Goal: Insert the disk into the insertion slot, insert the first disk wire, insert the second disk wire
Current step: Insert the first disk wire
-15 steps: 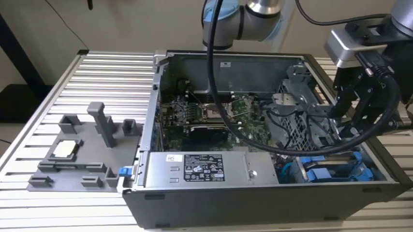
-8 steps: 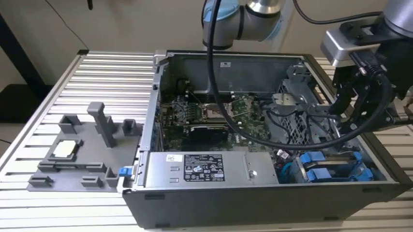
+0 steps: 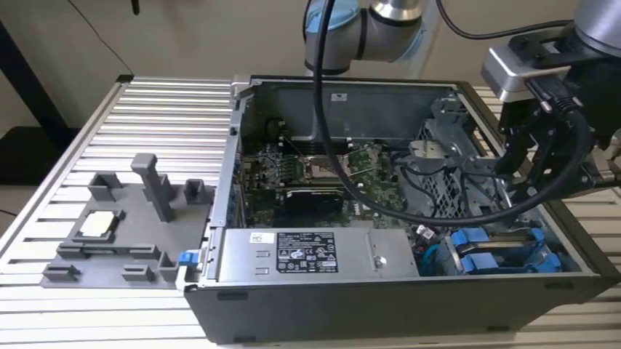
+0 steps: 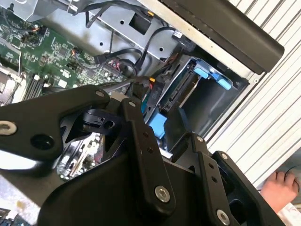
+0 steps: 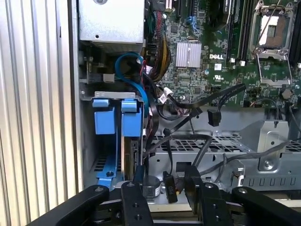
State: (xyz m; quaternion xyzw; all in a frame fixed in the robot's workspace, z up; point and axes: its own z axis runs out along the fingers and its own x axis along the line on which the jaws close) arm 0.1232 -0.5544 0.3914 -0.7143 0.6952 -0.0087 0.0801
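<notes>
My gripper [image 5: 164, 173] hangs low over the near corner of the open computer case [image 3: 388, 305] at the exterior view's right. Its two black fingers [image 5: 139, 178] stand well apart, with a clear gap between them. In the first wrist view a small black connector [image 5: 169, 187] sits in that gap. I cannot tell whether either finger touches it, and I see nothing clamped. Just beside my fingertips the disk [image 5: 131, 149] stands on edge, framed in bright blue plastic. It is already seated in the insertion slot [image 5: 99, 162], the grey metal bay with a perforated wall in that same near corner. A loop of blue cable [image 5: 134, 70] curls just past the bay. A tangle of black cables [image 5: 188, 113] drapes from there over the grey drive cage [image 5: 244, 155], with one loose black plug [image 5: 214, 117] hanging above the cage. Farther in lies the green motherboard [image 5: 211, 70] with its silver heatsink [image 5: 188, 54] and the square processor socket [image 5: 273, 30]. Along the near wall of the case sits the grey power-supply box [image 3: 310, 254], at the exterior view's left of the bay. The case rests on a slatted metal table [image 3: 145, 109]. At the exterior view's left of the case, on that table, sits a grey fixture tray [image 3: 116, 247]. In the second wrist view a person's hand [image 4: 277, 188] shows past the edge of the slatted table.
</notes>
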